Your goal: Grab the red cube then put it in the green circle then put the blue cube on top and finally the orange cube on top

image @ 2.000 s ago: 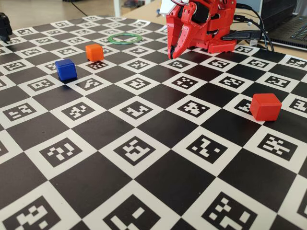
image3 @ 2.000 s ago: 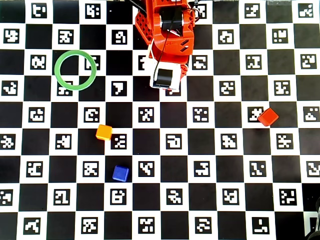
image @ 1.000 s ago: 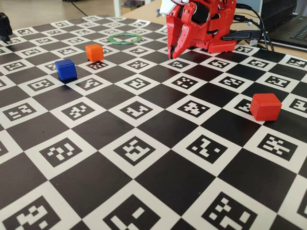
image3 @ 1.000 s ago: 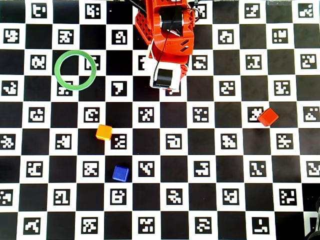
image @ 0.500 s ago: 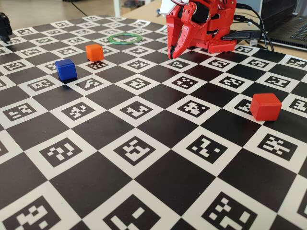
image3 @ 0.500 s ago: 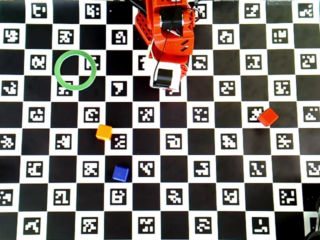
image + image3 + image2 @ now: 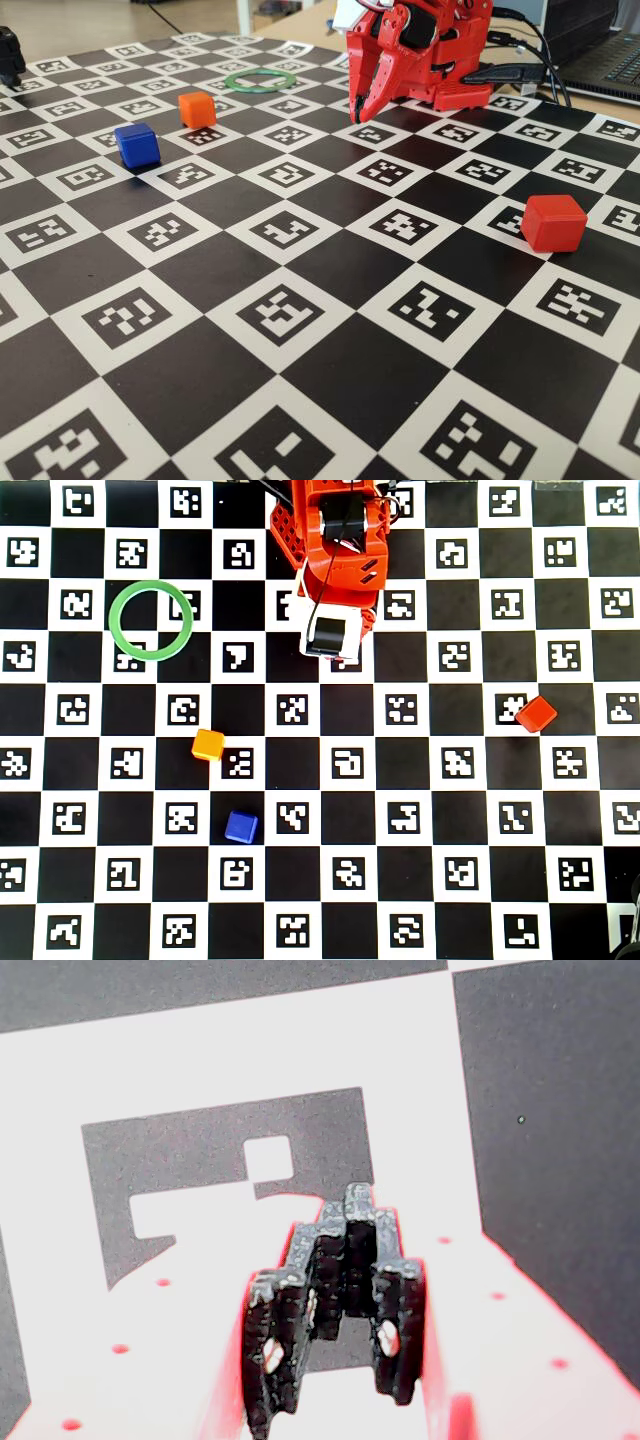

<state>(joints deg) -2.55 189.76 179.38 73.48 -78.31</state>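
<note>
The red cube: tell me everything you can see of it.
The red cube is a small, plain, matte cube, plastic by its look, with softly rounded edges. It rests flat on the checkered marker board, turned at an angle to the board's squares in the overhead view. It sits alone at the right side of that view, far from the green circle. Only the board touches it.

No readable words or numbers anywhere; the checkered mat (image 7: 420, 780) carries only black-and-white coded marker squares.
</note>
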